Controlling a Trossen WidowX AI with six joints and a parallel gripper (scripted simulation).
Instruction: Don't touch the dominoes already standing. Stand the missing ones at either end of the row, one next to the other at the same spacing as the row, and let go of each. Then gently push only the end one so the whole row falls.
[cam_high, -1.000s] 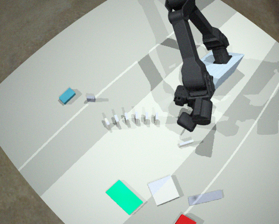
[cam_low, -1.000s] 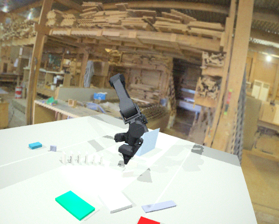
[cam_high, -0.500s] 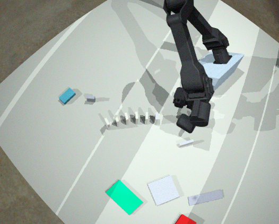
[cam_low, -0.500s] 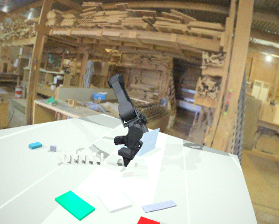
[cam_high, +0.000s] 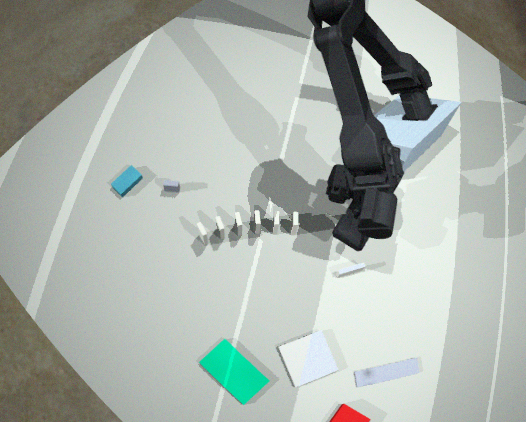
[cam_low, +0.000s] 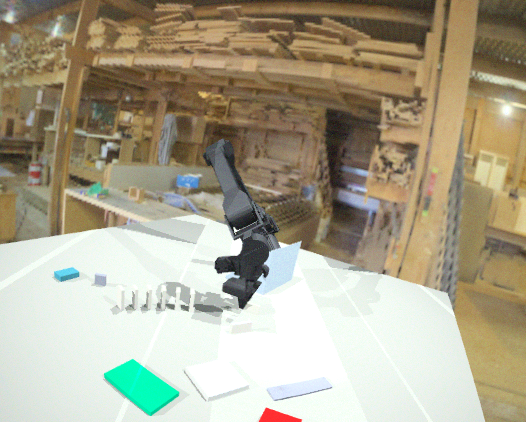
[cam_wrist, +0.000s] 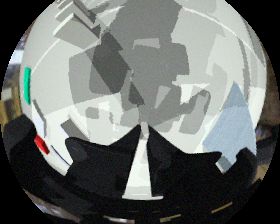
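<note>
Several white dominoes (cam_high: 257, 218) (cam_low: 155, 297) stand in a slightly curved row near the middle of the table. One loose white domino (cam_high: 350, 270) (cam_low: 241, 327) lies flat on the table to the right of the row's right end. My gripper (cam_high: 350, 242) (cam_low: 243, 301) (cam_wrist: 143, 128) hangs low just past that right end, close to the lying domino but apart from it. Its fingers stand nearly together. In the wrist view only a thin sliver shows at the fingertips, and I see nothing held between them.
A teal block (cam_high: 126, 180) (cam_low: 66, 274) and a small grey cube (cam_high: 171, 185) (cam_low: 100, 279) lie left of the row. A green tile (cam_high: 234, 371), a white tile (cam_high: 308, 358), a grey strip (cam_high: 387, 372) and a red tile (cam_high: 350, 414) lie at the front. The arm stands on a pale blue plate (cam_high: 420, 127).
</note>
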